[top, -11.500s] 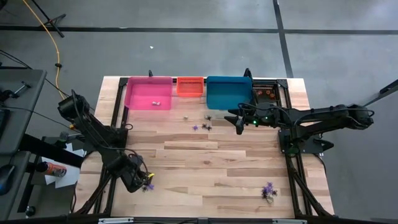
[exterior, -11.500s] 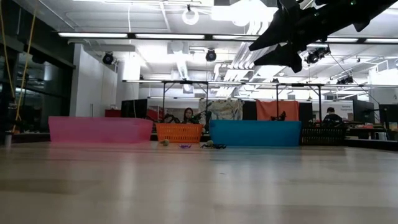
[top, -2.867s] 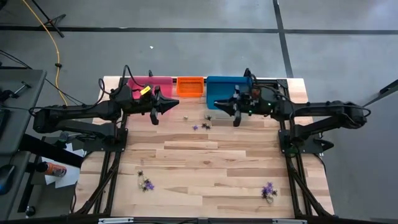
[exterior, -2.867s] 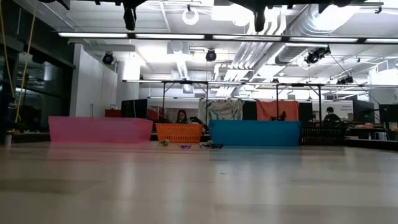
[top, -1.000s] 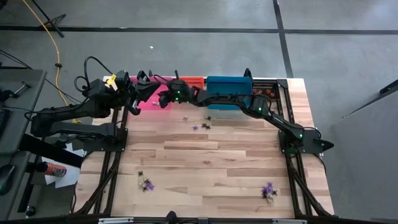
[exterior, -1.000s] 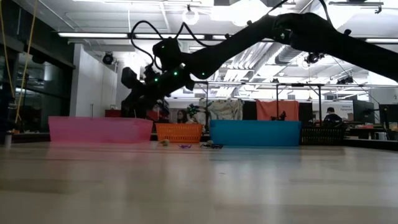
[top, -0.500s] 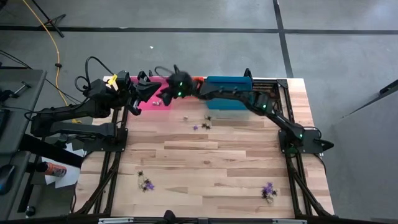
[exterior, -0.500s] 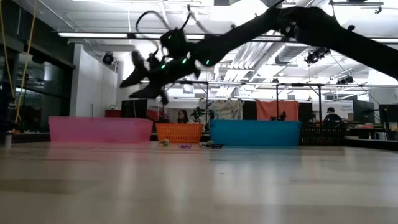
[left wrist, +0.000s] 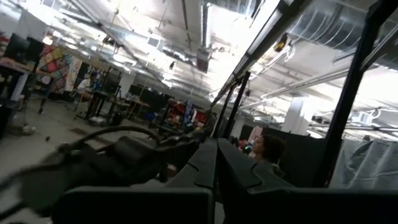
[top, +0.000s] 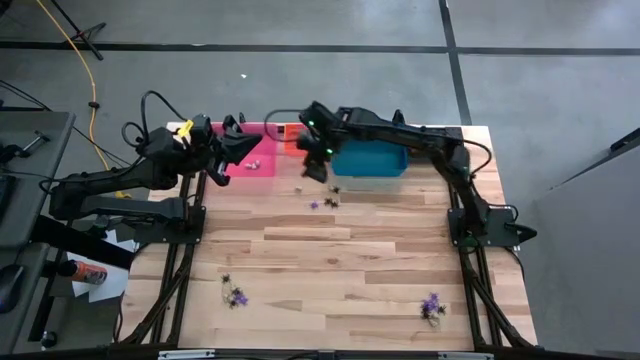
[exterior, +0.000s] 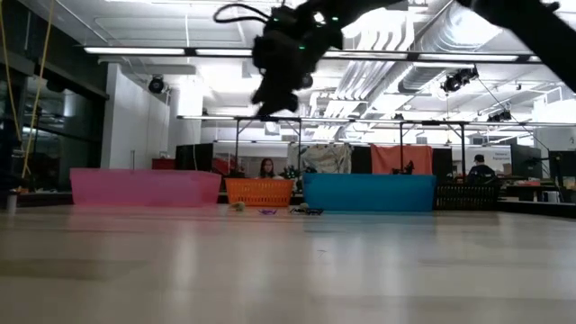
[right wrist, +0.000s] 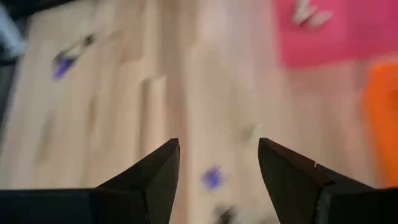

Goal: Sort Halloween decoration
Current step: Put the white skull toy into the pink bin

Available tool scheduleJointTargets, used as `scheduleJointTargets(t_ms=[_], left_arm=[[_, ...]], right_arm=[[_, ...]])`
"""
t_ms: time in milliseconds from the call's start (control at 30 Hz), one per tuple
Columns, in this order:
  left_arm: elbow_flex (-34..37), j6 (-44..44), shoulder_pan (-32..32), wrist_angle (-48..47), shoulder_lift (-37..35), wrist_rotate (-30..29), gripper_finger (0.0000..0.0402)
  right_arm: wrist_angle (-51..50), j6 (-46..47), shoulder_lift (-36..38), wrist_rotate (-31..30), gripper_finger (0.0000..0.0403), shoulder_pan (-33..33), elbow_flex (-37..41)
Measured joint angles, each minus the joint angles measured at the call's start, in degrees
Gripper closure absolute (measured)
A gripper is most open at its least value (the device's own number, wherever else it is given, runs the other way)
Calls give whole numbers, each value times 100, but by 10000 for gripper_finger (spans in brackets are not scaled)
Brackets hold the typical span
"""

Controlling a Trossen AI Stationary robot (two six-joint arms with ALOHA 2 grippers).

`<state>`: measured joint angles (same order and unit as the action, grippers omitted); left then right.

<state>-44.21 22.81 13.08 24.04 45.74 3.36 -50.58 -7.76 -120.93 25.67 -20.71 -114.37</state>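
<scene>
A: Two arms are up at the far edge of the desk [top: 330, 260]. What differs from a second ago?

B: The right end effector [top: 316, 168] was reaching over the pink bin [top: 250, 155] beside the left one. Now it has swung back toward the blue bin [top: 370, 160], and it hangs above the bare wood just in front of the orange bin [top: 292, 135]. Its fingers stand partly apart with nothing between them.

A: And the left?

B: The left end effector [top: 248, 146] has not shifted. It sits over the pink bin, fingers pressed together, holding nothing that I can see.

A: Where are the trinkets?

B: A couple of pale trinkets [top: 253, 163] lie in the pink bin. A few purple and black ones [top: 325, 202] lie on the desk near the blue bin, one pale piece [top: 299, 187] beside them. Two more purple clusters sit at the near edge, one left [top: 235, 296], one right [top: 432, 305], unmoved.
</scene>
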Motion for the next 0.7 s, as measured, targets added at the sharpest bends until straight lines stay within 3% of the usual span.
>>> scheduleJointTargets(t_ms=[100,267,400,533,700], left_arm=[[0,-2,0,-159,0,-124,401],[0,-63,2,-498,0,-231,401],[0,-313,2,-905,13,-282,401],[2,-560,2,-1323,139,-280,401],[2,-664,-81,-1471,551,-149,401]], right_arm=[[689,205,794,152,190,88,1482],[3032,1625,2528,100,190,354,4483],[4784,2982,3917,-493,190,727,6235],[6511,3729,4961,-1447,190,1179,7241],[7425,3238,5545,-2270,190,1496,7579]])
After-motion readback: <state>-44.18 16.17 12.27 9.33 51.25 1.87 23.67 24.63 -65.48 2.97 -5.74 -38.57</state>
